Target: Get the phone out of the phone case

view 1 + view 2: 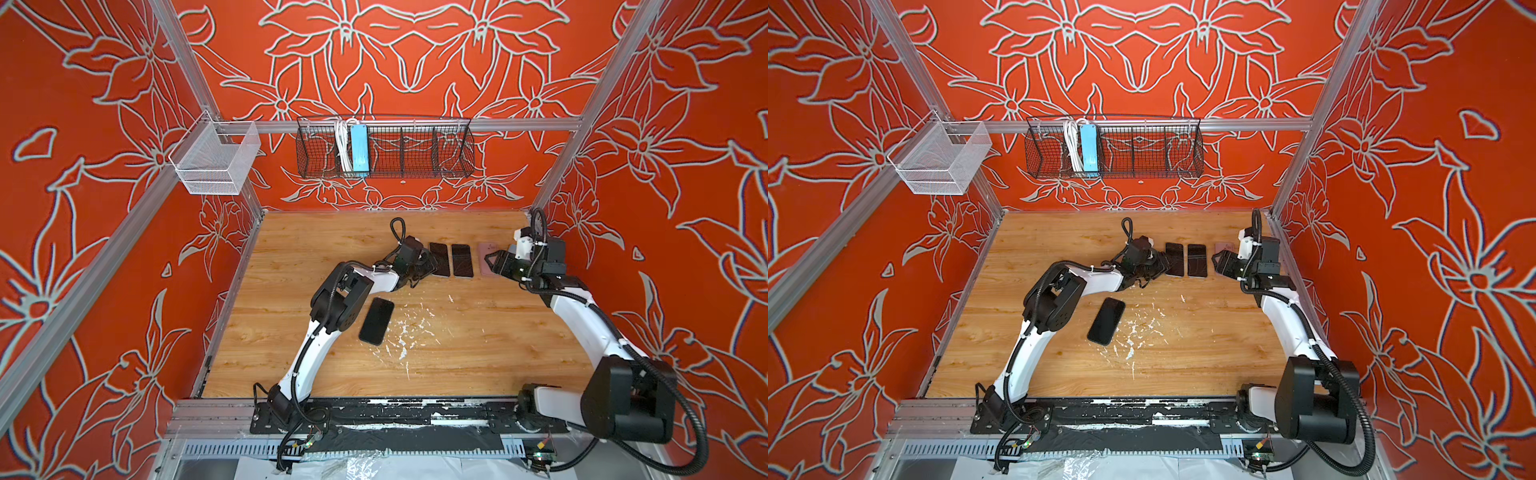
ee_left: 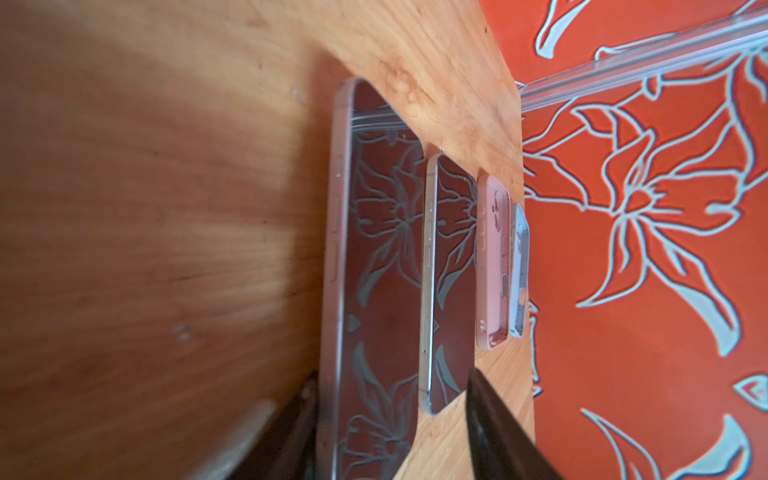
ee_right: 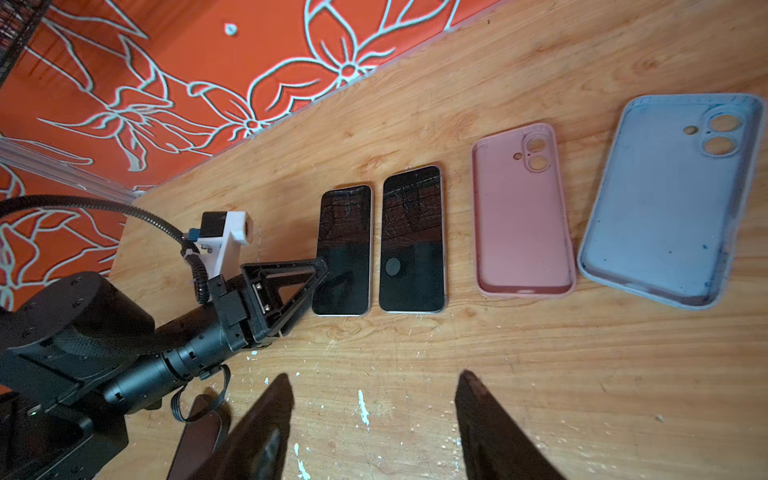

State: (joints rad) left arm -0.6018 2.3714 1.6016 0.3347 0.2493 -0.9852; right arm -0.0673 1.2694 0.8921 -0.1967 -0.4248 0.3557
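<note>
Two bare phones lie side by side at the back of the table, screens up: one [image 1: 439, 259] [image 3: 343, 249] and its neighbour [image 1: 462, 260] [image 3: 412, 241]. My left gripper [image 1: 430, 266] [image 2: 390, 374] stands open, its jaws straddling the near end of the first phone [image 2: 374, 291], which rests flat on the wood. An empty pink case [image 3: 521, 212] and an empty blue case [image 3: 669, 199] lie beyond the phones. My right gripper [image 1: 492, 259] [image 3: 374, 386] hovers open over bare wood, empty. A black phone [image 1: 376, 320] [image 1: 1106, 321] lies alone mid-table; I cannot tell whether it sits in a case.
White paint flecks [image 1: 405, 332] mark the wooden table [image 1: 478, 353]. A black wire basket [image 1: 384, 149] with a blue power strip and a white mesh basket [image 1: 216, 160] hang on the frame above. Red patterned walls close in on three sides.
</note>
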